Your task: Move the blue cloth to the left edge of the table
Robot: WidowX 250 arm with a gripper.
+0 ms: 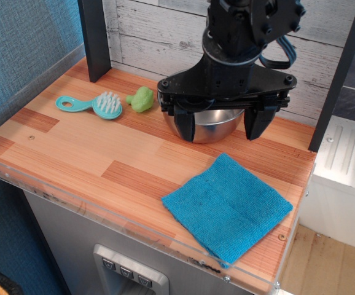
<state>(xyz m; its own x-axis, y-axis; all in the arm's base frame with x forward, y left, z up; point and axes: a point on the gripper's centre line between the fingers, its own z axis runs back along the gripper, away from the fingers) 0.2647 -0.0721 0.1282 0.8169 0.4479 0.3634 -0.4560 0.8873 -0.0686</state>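
Note:
The blue cloth (228, 205) lies flat on the table (73, 153) at the front right, one corner reaching the clear acrylic rim. My gripper (220, 128) hangs above and behind the cloth, in front of the steel bowl. Its two black fingers (187, 126) are spread wide apart and hold nothing. The gripper is well clear of the cloth, and does not touch it.
A steel bowl (211, 123) stands at the back, partly hidden by the gripper. A green toy (142, 99) and a light turquoise brush (94, 104) lie at the back left. A dark post (94, 40) stands at the back left corner, another at the right (337, 74).

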